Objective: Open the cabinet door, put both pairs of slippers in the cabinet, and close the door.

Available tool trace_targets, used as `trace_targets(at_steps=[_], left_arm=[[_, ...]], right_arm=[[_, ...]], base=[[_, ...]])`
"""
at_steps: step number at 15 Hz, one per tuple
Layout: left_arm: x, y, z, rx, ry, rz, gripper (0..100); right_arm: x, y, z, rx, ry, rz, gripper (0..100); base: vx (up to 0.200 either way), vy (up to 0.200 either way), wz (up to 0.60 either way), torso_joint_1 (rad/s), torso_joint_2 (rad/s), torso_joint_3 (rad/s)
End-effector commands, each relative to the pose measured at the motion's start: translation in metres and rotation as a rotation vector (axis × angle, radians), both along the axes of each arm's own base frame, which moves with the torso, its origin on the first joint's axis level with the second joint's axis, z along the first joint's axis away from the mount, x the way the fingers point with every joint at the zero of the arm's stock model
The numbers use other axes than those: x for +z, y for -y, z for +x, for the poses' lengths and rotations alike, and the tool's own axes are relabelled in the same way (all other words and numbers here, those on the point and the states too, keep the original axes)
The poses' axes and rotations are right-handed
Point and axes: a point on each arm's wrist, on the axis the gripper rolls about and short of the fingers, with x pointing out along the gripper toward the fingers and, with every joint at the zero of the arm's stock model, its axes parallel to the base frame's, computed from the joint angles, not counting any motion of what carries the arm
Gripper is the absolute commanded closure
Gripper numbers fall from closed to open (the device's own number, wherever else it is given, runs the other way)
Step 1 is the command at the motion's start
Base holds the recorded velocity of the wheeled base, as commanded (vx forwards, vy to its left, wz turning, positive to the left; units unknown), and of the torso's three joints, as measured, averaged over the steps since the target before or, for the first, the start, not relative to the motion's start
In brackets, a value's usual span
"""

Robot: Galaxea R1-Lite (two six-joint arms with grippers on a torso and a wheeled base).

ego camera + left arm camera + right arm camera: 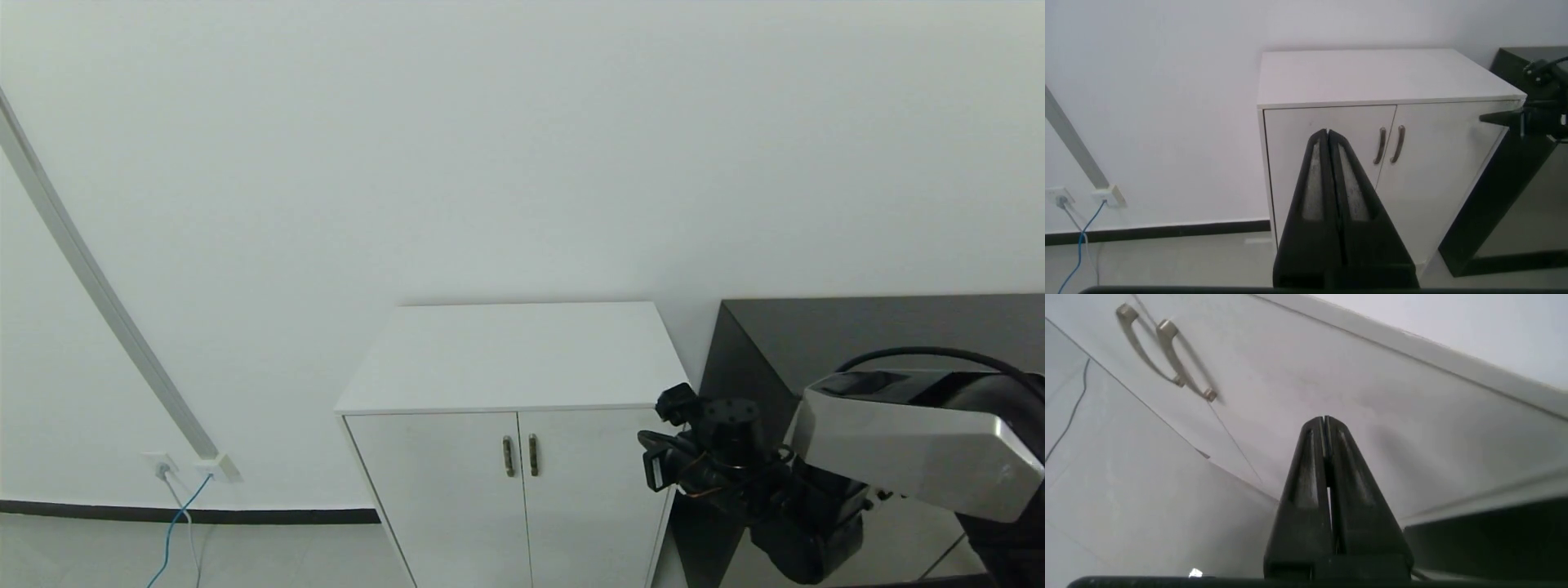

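The left end effector [1327,137] is clenched: its two fingers [1310,188] lie flat against each other with nothing between them. It hangs in free air in front of the cabinet [1372,77], well apart from it, and points toward the left door [1286,163].

The right end effector [1324,425] is also clenched and grasps nothing. It sits close to the face of the right door [1388,384]. Whether it touches the panel cannot be determined. In the head view, the right arm's wrist stands just beside the cabinet's right front edge, at roughly handle height.

The cabinet is white, stands upright on the light floor [286,555] and backs against the white wall [522,147]. Both doors are closed. Two metal handles [520,456] are mounted vertically, side by side, at the centre seam.

A dark surface [857,327] stands just beside the cabinet on the robot's right.

On the wall to the robot's left, two sockets [188,467] sit above a black baseboard [245,515]. A blue cable [175,523] and a white cable run down from them to the floor. A pale conduit [90,278] runs diagonally up the wall from the sockets.
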Motion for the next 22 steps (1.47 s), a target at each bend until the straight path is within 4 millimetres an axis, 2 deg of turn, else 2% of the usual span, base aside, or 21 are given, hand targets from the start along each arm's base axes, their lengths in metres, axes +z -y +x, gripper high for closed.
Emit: trace_targets(at_steps=[1,4,6,7,8,9,10,12,15,18,22], left_arm=[[0.000,0.000,0.000,0.000,-0.001,-0.001,100],[0.000,0.000,0.000,0.000,-0.001,-0.001,100],[0.000,0.000,0.000,0.000,-0.001,0.001,100],[0.000,0.000,0.000,0.000,-0.001,0.001,100],[0.000,0.000,0.000,-0.001,-0.001,0.002,100],[0.000,0.000,0.000,-0.001,-0.001,0.002,100],[0.000,0.000,0.000,-0.001,-0.001,0.002,100],[0.000,0.000,0.000,0.000,-0.001,0.002,100],[0.000,0.000,0.000,0.000,-0.001,0.002,100],[0.000,0.000,0.000,-0.001,-0.001,0.002,100],[0.000,0.000,0.000,-0.001,-0.001,0.002,100]], right_arm=[[0.021,0.038,-0.023,-0.068,0.023,0.009,100],[0.024,0.075,-0.041,-0.152,0.023,0.008,100],[0.024,0.092,-0.055,-0.234,0.009,-0.018,100],[0.024,0.094,-0.057,-0.250,0.005,-0.025,100],[0.035,0.106,-0.071,-0.297,0.003,-0.031,100],[0.038,0.108,-0.075,-0.300,0.003,-0.031,100],[0.052,0.114,-0.087,-0.311,0.024,-0.022,100],[0.065,0.123,-0.105,-0.326,0.035,-0.019,100],[0.075,0.133,-0.138,-0.333,0.022,-0.022,100],[0.097,0.142,-0.145,-0.379,0.113,0.029,100],[0.116,0.150,-0.176,-0.362,0.071,0.038,100]], base=[[0.000,0.000,0.00,0.000,0.00,0.000],[0.000,0.000,0.00,0.000,0.00,0.000],[0.000,0.000,0.00,0.000,0.00,0.000],[0.000,0.000,0.00,0.000,0.00,0.000],[0.000,0.000,0.00,0.000,0.00,0.000],[0.000,0.000,0.00,0.000,0.00,0.000],[0.000,0.000,0.00,0.000,0.00,0.000],[0.000,0.000,0.00,0.000,0.00,0.000],[0.000,0.000,0.00,0.000,0.00,0.000],[0.000,0.000,0.00,0.000,0.00,0.000],[0.000,0.000,0.00,0.000,0.00,0.000]])
